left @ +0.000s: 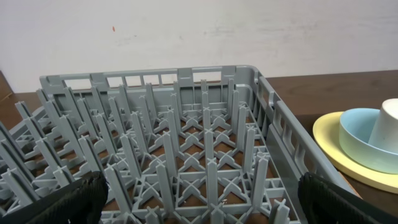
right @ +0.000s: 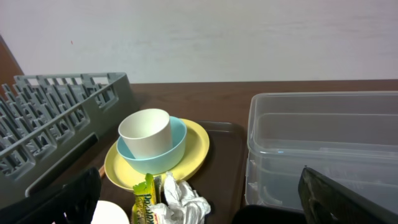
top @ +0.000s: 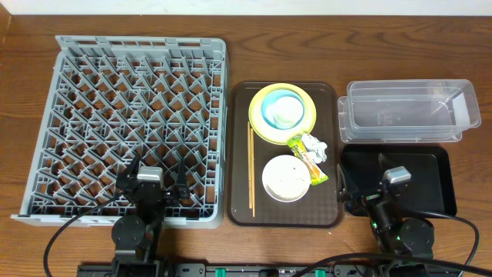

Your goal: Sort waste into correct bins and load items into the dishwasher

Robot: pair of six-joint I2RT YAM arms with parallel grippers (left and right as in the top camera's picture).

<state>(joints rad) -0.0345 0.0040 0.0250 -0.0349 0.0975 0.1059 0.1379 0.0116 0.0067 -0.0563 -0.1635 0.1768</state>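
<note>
Grey dish rack [top: 131, 123] lay at the table's left. Beside it, the brown tray [top: 240, 154] carried the yellow plate [top: 261, 129] with the light blue bowl [top: 269, 108] and white cup [top: 286, 113] nested on it. It also held the white bowl [top: 286, 178], the chopsticks [top: 250, 169], and the snack wrapper [top: 307, 160] touching the paper scrap [top: 314, 145]. Clear tub [top: 407, 111] and black tray [top: 430, 177] lay at right. Left gripper [top: 158, 163] hung over the rack's near edge and right gripper [top: 369, 175] over the black tray, both spread wide and grasping nothing.
</note>
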